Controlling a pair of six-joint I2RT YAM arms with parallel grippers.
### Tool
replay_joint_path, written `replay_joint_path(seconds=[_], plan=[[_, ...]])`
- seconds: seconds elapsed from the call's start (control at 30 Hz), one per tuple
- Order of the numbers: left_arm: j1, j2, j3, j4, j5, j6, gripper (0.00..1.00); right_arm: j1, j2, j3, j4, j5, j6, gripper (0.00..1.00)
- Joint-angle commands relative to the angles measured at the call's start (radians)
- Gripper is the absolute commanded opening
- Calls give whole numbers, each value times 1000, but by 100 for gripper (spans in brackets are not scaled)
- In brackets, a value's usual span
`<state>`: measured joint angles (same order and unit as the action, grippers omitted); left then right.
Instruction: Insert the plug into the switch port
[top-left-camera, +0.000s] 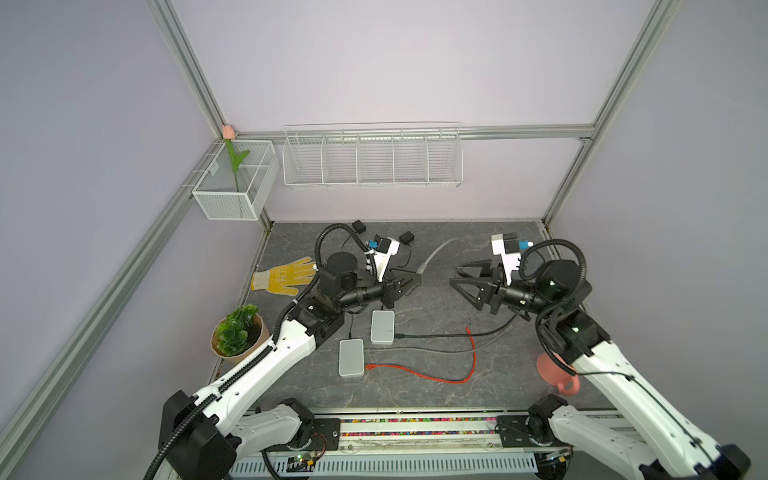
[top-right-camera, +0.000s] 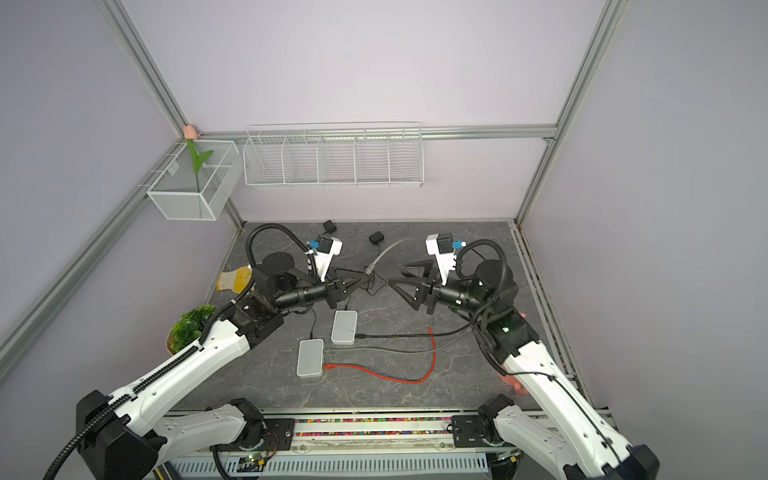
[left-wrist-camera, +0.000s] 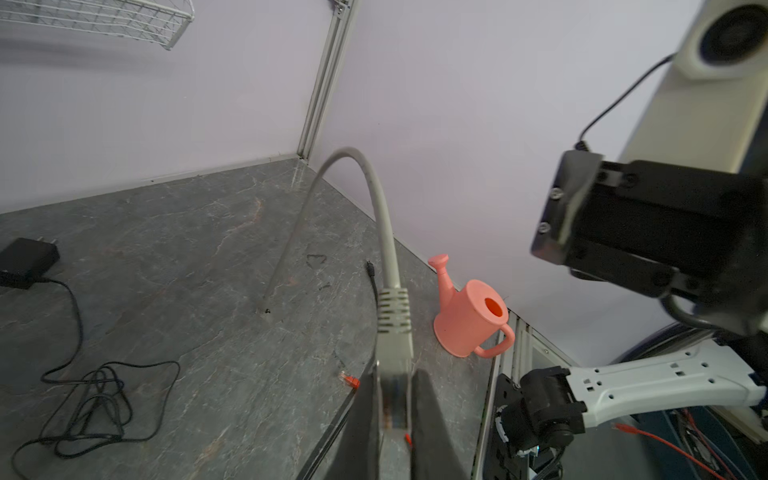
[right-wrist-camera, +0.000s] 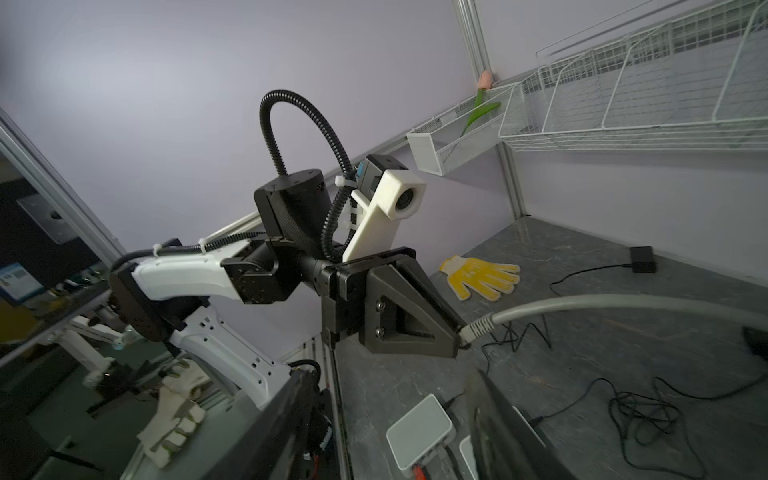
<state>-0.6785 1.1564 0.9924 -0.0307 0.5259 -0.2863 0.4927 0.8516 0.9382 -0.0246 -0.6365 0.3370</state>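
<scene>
**Containers**
- Mesh basket (top-left-camera: 232, 183), hung on the left wall rail: holds one artificial tulip (top-left-camera: 236, 160), its stem leaning and its pink bud up at the corner post.
- Wire rack (top-left-camera: 372, 156), on the back wall: five bays.
- Pot (top-left-camera: 217, 345), at the table's left edge beside the left arm: holds a green plant (top-left-camera: 239, 332).
- Watering can (left-wrist-camera: 469, 320), upright at the right edge.

**Task items**
- Plug (left-wrist-camera: 394, 328): clamped between the fingers of the left gripper (left-wrist-camera: 395, 415) and held above the table, beyond the switches. Its grey cable (top-left-camera: 438, 249) arches up and drops to the table farther back.
- Right gripper (top-left-camera: 455, 276): jaws spread wide, facing the left gripper, apart from the plug.
- Far switch (top-left-camera: 382, 327): black cable (top-left-camera: 436, 334) plugged in.
- Near switch (top-left-camera: 351, 357): red cable (top-left-camera: 415, 372) and a second grey lead plugged in.

**View notes**
- The left wrist view shows the grip on the plug plainly. Both top views show only closed fingertips at the cable's end.
- The left wrist view shows the watering can whole. In both top views the right arm hides most of it.
- The right wrist view shows the yellow glove (right-wrist-camera: 482, 276) whole. In a top view the left arm covers half of it.
- The left wrist view shows an adapter (left-wrist-camera: 27, 262) with its coiled wire (left-wrist-camera: 95, 399).
</scene>
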Motion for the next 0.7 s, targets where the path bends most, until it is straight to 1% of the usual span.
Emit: replay_joint_path(seconds=[0.0, 0.07, 0.13, 0.3, 0.43, 0.5, 0.57, 0.63, 0.67], plan=[[3, 35, 77, -103, -33, 108, 0, 1, -59, 23, -526, 191, -347, 64], [4, 74, 104, -126, -21, 131, 0, 0, -88, 45, -587, 226, -407, 64], [2, 121, 131, -149, -2, 151, 0, 3, -95, 72, -626, 228, -468, 64], [-25, 200, 183, -248, 51, 201, 0, 4, 2, 193, -757, 189, -638, 64], [-66, 193, 162, -334, 33, 261, 0, 12, 121, 313, -857, 125, -748, 65], [-74, 175, 126, -340, 37, 267, 0, 32, 176, 353, -876, 129, -780, 64], [-78, 152, 89, -337, 36, 269, 0, 54, 218, 372, -882, 158, -804, 63], [-79, 128, 54, -329, 35, 272, 0, 83, 260, 381, -881, 195, -821, 59], [-79, 117, 37, -326, 35, 275, 0, 97, 282, 381, -870, 204, -828, 54]])
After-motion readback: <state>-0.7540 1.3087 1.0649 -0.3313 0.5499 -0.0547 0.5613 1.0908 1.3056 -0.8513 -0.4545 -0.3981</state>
